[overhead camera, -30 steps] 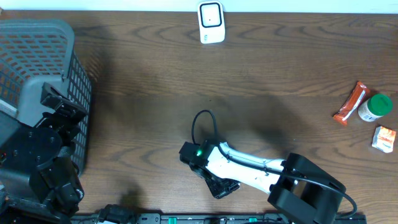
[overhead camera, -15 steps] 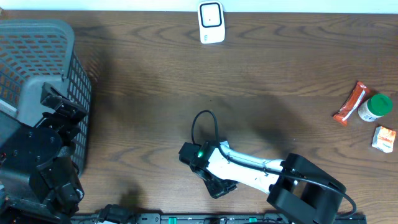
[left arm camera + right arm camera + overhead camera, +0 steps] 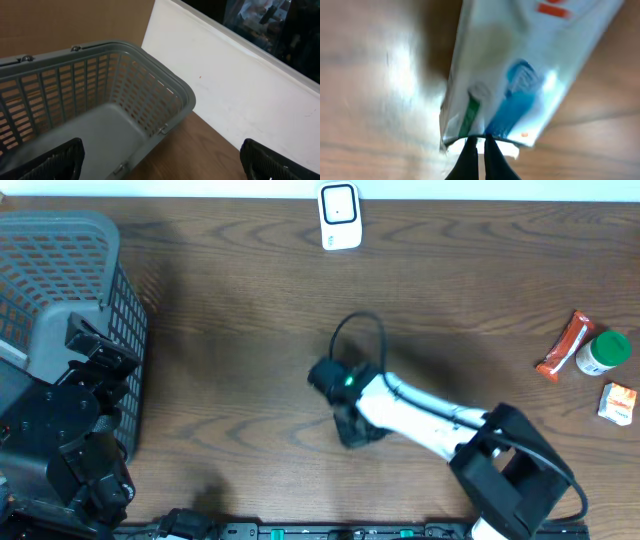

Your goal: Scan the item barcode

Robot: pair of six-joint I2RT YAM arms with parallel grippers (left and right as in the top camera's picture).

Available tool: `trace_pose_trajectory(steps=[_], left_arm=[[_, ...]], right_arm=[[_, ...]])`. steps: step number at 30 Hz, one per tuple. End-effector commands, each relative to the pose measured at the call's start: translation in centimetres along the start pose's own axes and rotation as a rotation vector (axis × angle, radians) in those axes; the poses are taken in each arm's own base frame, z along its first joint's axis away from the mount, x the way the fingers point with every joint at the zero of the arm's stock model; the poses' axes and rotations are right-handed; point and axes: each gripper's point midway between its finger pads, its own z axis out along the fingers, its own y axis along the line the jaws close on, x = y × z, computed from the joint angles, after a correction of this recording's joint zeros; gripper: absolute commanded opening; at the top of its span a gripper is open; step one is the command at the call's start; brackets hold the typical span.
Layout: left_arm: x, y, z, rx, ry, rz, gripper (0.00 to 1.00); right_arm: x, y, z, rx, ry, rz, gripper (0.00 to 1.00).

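The right gripper (image 3: 479,144) is shut and empty over one edge of a white carton (image 3: 515,65), probably toothpaste though the print is blurred, near the middle of the table (image 3: 220,360). The barcode scanner (image 3: 339,217) stands well apart at the far edge, so the scan itself is not yet done.

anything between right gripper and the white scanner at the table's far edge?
Overhead: only bare brown wooden table and the arm's own black cable loop between the right gripper, shut and empty over a white printed pack, and the white scanner.
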Motion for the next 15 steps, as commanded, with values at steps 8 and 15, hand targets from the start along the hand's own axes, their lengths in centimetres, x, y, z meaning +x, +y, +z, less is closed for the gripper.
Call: trace_pose_trajectory(steps=[8,15], left_arm=[[-0.1,0.3,0.1,-0.017,-0.008,0.014,1.0],[-0.1,0.3,0.1,-0.017,-0.008,0.014,1.0]], right_arm=[[-3.5,2.2,-6.2,-0.152,-0.057,-0.101,0.59],[-5.7,7.9,-6.0,-0.343,-0.194,-0.183,0.08]])
